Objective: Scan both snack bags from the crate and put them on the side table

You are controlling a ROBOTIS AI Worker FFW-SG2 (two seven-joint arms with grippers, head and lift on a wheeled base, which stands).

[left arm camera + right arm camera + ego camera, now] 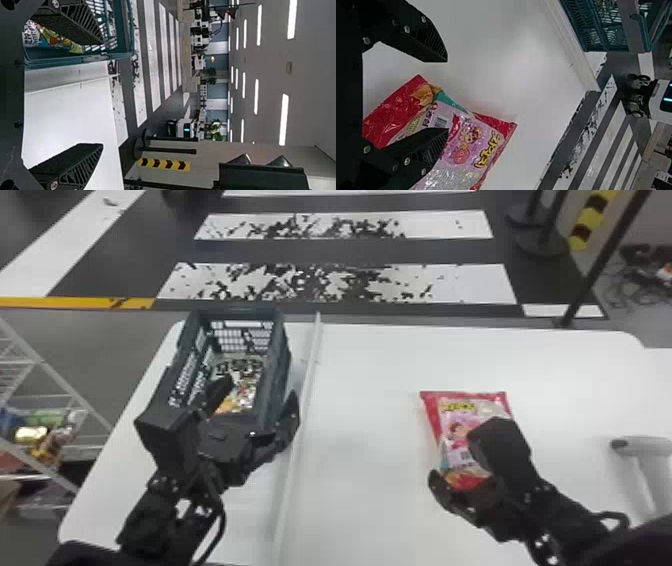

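Observation:
The pink and red snack bag (455, 435) lies on the table at the right in the head view. Over its near right part is my right gripper (457, 462), open. In the right wrist view the fingers of my right gripper (447, 97) stand wide apart, one above the snack bag (472, 146). At the crate's near end is my left gripper (257, 397), open, one finger over the inside and one outside. Another colourful snack bag (240, 395) lies in the dark crate (280, 360). The left wrist view has my left gripper (101, 95) open beside the crate (79, 59).
A white table (360, 390) carries a raised pale strip (300, 430) just right of the crate. A white and grey handheld scanner (645, 447) stands at the table's right side. Left of the table is a wire rack (50, 375) with packages.

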